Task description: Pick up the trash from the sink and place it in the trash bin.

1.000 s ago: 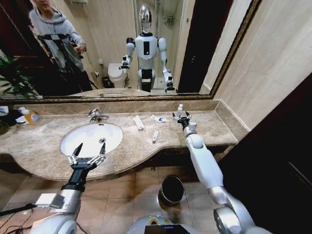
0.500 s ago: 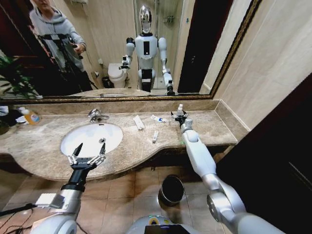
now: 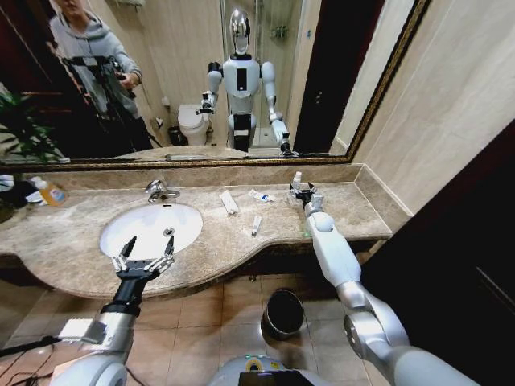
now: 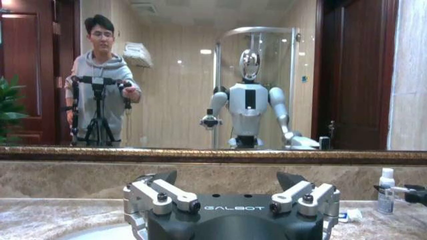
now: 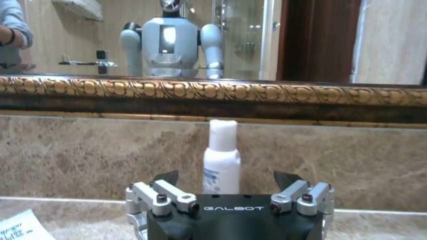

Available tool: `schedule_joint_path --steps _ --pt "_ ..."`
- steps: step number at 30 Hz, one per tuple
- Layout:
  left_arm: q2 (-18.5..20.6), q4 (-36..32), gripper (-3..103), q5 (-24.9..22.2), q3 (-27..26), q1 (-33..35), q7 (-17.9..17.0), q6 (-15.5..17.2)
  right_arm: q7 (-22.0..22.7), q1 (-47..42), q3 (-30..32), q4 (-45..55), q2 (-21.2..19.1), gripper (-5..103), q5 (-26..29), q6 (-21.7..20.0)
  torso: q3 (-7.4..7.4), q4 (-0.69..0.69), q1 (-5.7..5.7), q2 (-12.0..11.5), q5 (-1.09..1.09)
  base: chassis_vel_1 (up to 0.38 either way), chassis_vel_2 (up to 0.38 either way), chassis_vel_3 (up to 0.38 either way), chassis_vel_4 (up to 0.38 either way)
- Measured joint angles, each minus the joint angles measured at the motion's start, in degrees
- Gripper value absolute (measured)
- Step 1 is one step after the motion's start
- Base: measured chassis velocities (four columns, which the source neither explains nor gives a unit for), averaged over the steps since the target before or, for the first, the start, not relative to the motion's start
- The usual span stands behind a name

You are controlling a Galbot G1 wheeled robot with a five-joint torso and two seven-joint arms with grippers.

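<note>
Marble counter (image 3: 338,211) (under a gilt mirror (image 3: 201,80)): right hand (image 3: 302,191) spread before bottle (image 3: 297,180).

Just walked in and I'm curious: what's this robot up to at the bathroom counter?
It is clearing toiletry litter off the marble counter. Its right tool, open, is lined up on a small white-capped bottle by the back wall. The left tool hovers open at the sink. A white tube lies on the counter; the black trash bin is below.

Both grippers (image 3: 143,259) (image 3: 301,193) spread wide
</note>
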Motion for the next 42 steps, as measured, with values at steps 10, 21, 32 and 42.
schedule_joint_path --steps 10,21,32,42 --pt "0.00 0.00 100 0.00 0.00 0.00 0.00 0.00 -0.99 2.78 -0.31 -4.39 1.42 89 0.27 1.80 0.00 0.01 0.00 0.00 0.00 0.000 0.000 0.000 0.000" --pt "0.00 0.00 100 0.00 0.00 0.00 0.00 0.00 -1.29 2.13 -0.39 -4.51 1.16 57 1.20 2.35 0.00 0.00 0.00 0.00 0.00 0.000 0.000 0.000 0.000" --pt "0.00 0.00 100 0.00 0.00 0.00 0.00 0.00 -1.62 1.66 -0.49 -3.80 0.66 30 1.89 2.35 0.00 0.00 0.00 0.00 0.00 0.000 0.000 0.000 0.000" --pt "0.00 0.00 100 0.00 0.00 0.00 0.00 0.00 -1.72 -0.67 -0.79 -1.12 -0.32 14 2.30 2.25 0.00 0.00 0.00 0.00 0.01 0.000 0.000 0.000 0.000"
